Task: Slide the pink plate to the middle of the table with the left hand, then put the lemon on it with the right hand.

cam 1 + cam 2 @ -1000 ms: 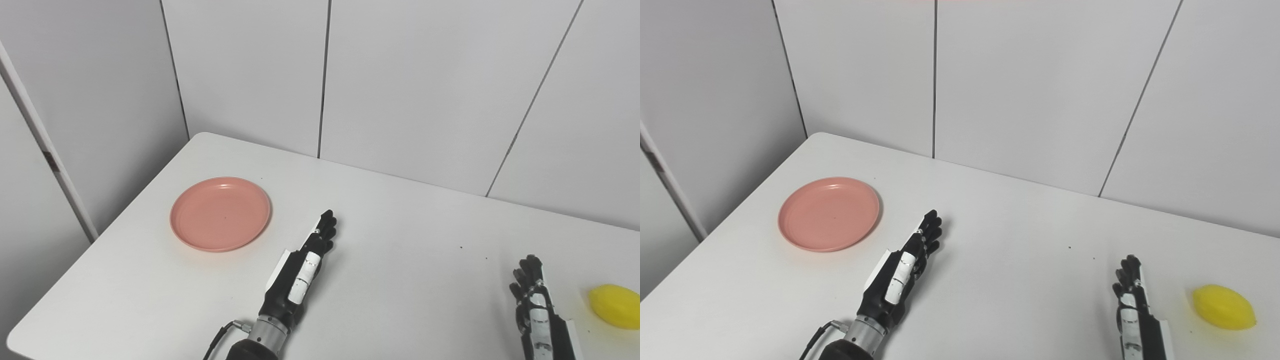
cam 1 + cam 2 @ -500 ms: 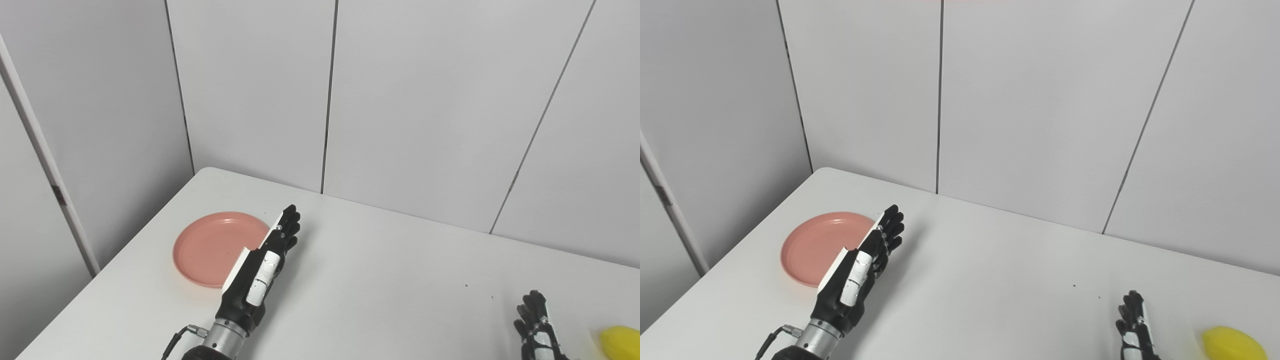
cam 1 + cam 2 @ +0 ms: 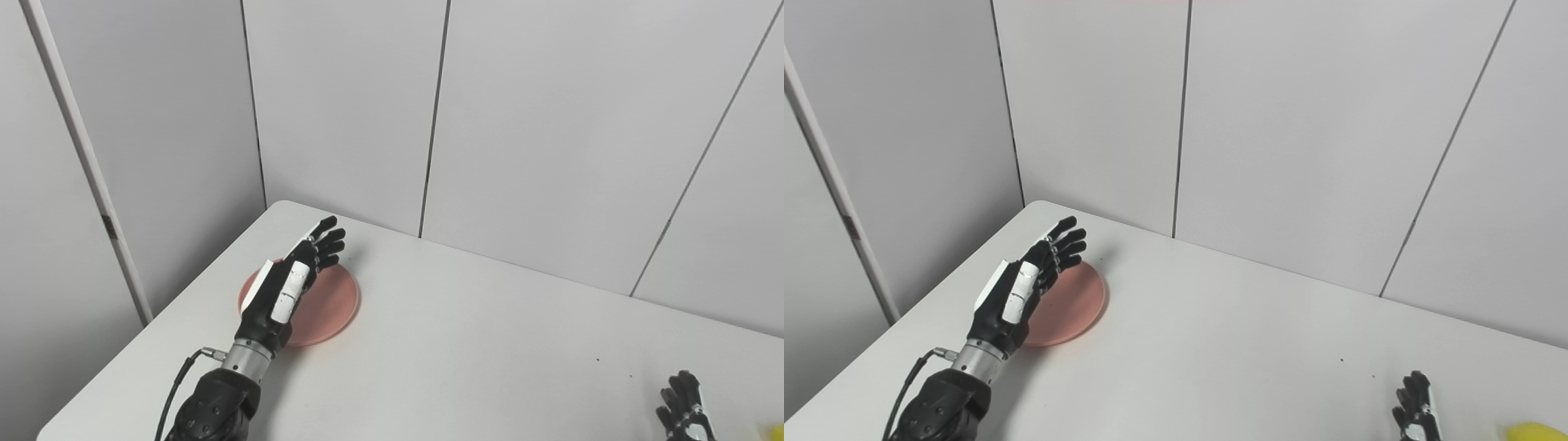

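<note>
Altogether: one pink plate (image 3: 331, 303), one lemon (image 3: 1534, 430), two hands.

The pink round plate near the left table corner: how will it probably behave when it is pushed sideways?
The pink round plate looks stiff and shallow, so it likely slides flat on the smooth white table without tipping. It seems light plastic, so it may skid easily.

Bare table (image 3: 1225, 343) lies between pink plate (image 3: 1078, 306) and lemon (image 3: 1528, 430)
</note>
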